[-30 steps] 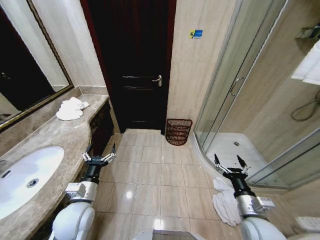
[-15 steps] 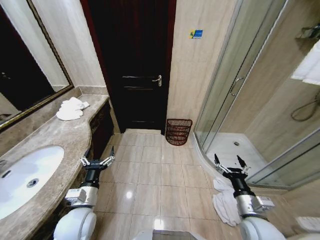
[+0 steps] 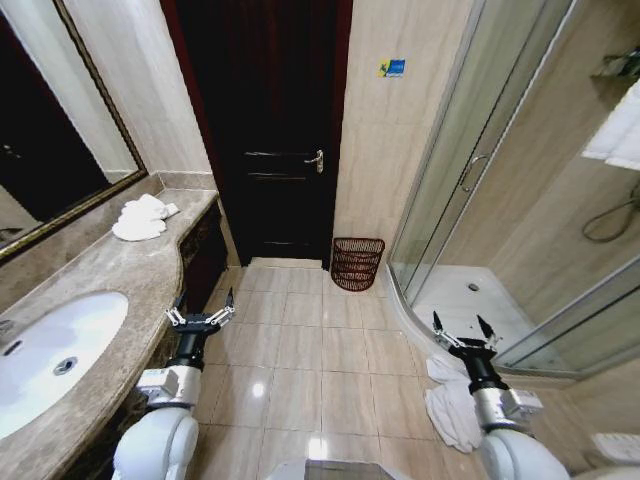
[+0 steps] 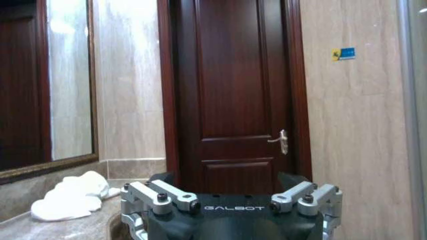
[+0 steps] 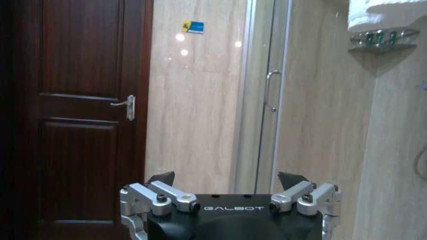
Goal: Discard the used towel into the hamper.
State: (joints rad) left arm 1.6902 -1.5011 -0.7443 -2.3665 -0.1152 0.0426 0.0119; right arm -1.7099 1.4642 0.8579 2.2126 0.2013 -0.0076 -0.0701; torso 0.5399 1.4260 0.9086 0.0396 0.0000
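Observation:
The hamper (image 3: 357, 263), a dark reddish-brown wire basket, stands on the floor against the wall right of the door. A crumpled white towel (image 3: 140, 217) (image 4: 70, 197) lies at the far end of the counter. Another white towel (image 3: 450, 402) lies on the floor by the shower, under my right arm. I cannot tell which one is the used towel. My left gripper (image 3: 200, 315) (image 4: 227, 185) is open and empty beside the counter's edge. Over the floor by the shower kerb, my right gripper (image 3: 460, 335) (image 5: 227, 182) is also open and empty. Both point toward the door.
A marble counter (image 3: 100, 270) with a white sink (image 3: 55, 355) runs along my left. The dark wooden door (image 3: 265, 130) ahead is closed. A glass shower enclosure (image 3: 480, 180) takes up the right side. Tiled floor (image 3: 310, 350) stretches from me to the hamper.
The left gripper dipped slightly half a second ago and is back near its earlier place. The right gripper has sunk a touch. Nothing else has moved.

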